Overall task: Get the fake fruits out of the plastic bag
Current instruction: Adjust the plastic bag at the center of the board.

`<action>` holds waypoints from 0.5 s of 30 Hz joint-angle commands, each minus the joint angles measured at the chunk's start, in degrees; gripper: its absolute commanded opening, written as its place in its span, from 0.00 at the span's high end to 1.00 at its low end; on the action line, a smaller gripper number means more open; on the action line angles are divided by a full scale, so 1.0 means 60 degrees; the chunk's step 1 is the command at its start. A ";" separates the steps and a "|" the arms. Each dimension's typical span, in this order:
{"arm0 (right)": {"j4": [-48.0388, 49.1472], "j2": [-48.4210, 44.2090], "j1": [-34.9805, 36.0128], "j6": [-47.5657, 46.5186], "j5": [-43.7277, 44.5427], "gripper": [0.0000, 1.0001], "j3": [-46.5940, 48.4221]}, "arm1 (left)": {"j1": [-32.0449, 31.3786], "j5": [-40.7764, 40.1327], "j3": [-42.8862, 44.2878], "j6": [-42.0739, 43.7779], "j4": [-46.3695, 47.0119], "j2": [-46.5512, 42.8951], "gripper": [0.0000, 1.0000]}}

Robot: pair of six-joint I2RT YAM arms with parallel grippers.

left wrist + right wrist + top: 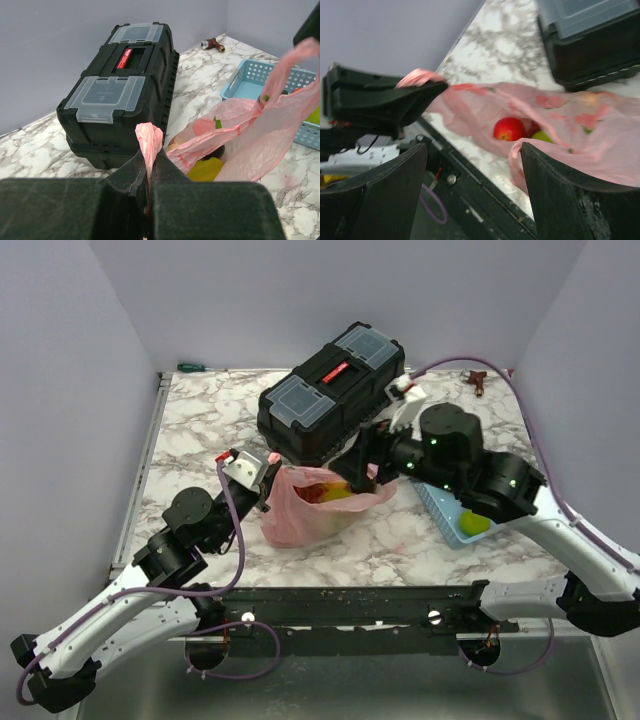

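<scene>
Arms converge on the pink plastic bag (300,518), which lies just before the black toolbox (330,390). The left arm stretches forward, and the left gripper (149,187) is clamped on a bunched bag handle. The right arm folds over from the right, and the right gripper (472,150) hangs at the bag's mouth, jaws apart and holding nothing. A red fruit (509,129) and a green fruit (543,136) lie inside the bag.
</scene>
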 commanded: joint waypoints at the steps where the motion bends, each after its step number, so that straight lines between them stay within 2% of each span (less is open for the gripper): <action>1: 0.1299 0.0529 0.1517 0.0218 0.0138 0.22 -0.0169 | -0.0035 0.0069 0.0165 0.0055 0.0041 0.0051 1.00; 6: 0.1756 0.1068 0.2106 0.0357 0.1391 0.31 -0.0986 | -0.0035 -0.0003 0.0132 0.0074 0.0084 0.0043 1.00; 11: 0.1730 0.0669 0.2093 0.0551 0.3985 0.38 -0.2221 | -0.0039 0.0049 0.0116 0.0085 0.0088 -0.0009 1.00; 15: 0.0702 0.0327 0.2098 0.0650 0.6290 0.42 -0.2628 | -0.0045 0.0092 0.0124 0.0071 0.0092 -0.0022 1.00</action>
